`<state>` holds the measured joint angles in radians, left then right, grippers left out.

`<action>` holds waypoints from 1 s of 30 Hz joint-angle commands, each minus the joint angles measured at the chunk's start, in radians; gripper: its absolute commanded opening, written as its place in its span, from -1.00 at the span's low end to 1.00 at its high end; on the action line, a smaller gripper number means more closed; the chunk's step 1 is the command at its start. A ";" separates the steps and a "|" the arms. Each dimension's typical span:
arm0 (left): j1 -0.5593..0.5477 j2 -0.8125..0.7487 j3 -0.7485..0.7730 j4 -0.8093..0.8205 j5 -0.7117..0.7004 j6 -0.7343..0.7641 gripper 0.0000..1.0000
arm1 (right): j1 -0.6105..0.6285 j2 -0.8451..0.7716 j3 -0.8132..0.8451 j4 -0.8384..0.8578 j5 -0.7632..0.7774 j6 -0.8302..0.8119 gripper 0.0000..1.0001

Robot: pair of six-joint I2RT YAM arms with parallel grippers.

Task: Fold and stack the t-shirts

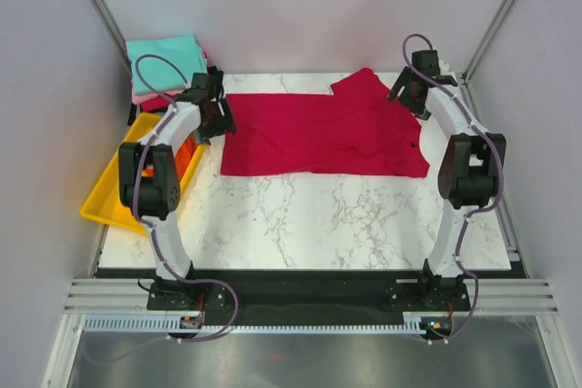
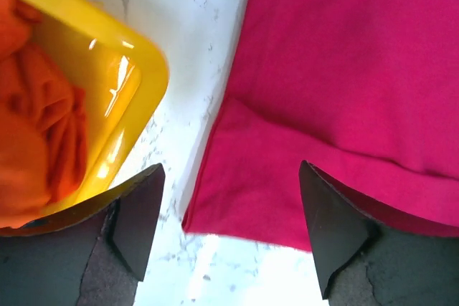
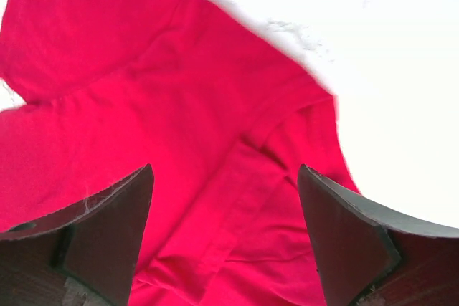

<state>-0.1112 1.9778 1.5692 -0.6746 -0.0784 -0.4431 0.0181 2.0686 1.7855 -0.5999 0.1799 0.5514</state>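
The left tool [image 2: 229,166] and right tool [image 3: 226,168] hover spread above the crimson t-shirt [image 1: 318,134]; pinch its end edges squarely, then fold evenly.

Beneath the left tool [image 2: 229,177], the crimson t-shirt [image 1: 318,134] is matt, soft cloth. Beside that tool, the yellow tray [image 2: 147,69] is glossy plastic; the surface [image 1: 318,220] looks smooth, marble-patterned.

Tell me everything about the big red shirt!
The red shirt is soft, plain cloth, lying flat and spread sideways on the marble table, far side. One sleeve sticks out at the back; small wrinkles show near the right end. The left claw and right claw, both open, hang over its ends, gripping nothing.
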 commanded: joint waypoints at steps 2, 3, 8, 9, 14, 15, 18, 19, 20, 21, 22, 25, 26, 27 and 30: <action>0.001 -0.262 -0.100 0.012 -0.020 -0.029 0.68 | -0.087 -0.149 -0.104 0.021 -0.039 -0.001 0.79; -0.004 -0.296 -0.148 0.033 -0.011 -0.043 0.68 | -0.102 -0.241 -0.256 0.055 -0.065 0.024 0.78; -0.016 -0.516 -0.531 0.301 0.061 -0.134 0.58 | -0.191 -0.441 -0.633 0.232 -0.177 0.050 0.62; -0.018 -0.531 -0.557 0.311 0.063 -0.138 0.56 | -0.201 -0.467 -0.691 0.236 -0.203 0.036 0.55; -0.018 -0.494 -0.647 0.372 0.100 -0.174 0.54 | -0.250 -0.481 -0.781 0.270 -0.227 0.018 0.35; -0.018 -0.488 -0.658 0.401 0.103 -0.180 0.54 | -0.253 -0.473 -0.793 0.275 -0.232 0.018 0.34; -0.018 -0.442 -0.666 0.432 0.120 -0.192 0.53 | -0.257 -0.456 -0.817 0.307 -0.258 0.021 0.33; -0.018 -0.415 -0.664 0.440 0.126 -0.198 0.53 | -0.257 -0.452 -0.824 0.319 -0.266 0.024 0.32; -0.018 -0.406 -0.669 0.449 0.135 -0.201 0.52 | -0.257 -0.447 -0.828 0.337 -0.276 0.030 0.31; -0.018 -0.396 -0.670 0.455 0.138 -0.206 0.52 | -0.257 -0.432 -0.833 0.345 -0.278 0.030 0.28; -0.018 -0.390 -0.676 0.475 0.140 -0.210 0.51 | -0.257 -0.424 -0.833 0.350 -0.281 0.031 0.20; -0.018 -0.369 -0.689 0.500 0.134 -0.215 0.50 | -0.257 -0.403 -0.828 0.357 -0.273 0.030 -0.04; -0.018 -0.360 -0.692 0.507 0.132 -0.217 0.48 | -0.259 -0.403 -0.830 0.361 -0.267 0.030 -0.10; -0.018 -0.353 -0.695 0.517 0.132 -0.220 0.47 | -0.257 -0.400 -0.836 0.364 -0.261 0.030 -0.18; -0.019 -0.332 -0.693 0.535 0.126 -0.229 0.33 | -0.257 -0.384 -0.848 0.374 -0.257 0.027 -0.39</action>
<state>-0.1265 1.6264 0.8822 -0.2111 0.0387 -0.6300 -0.2340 1.6714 0.9482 -0.2718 -0.0784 0.5793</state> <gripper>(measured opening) 0.679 0.328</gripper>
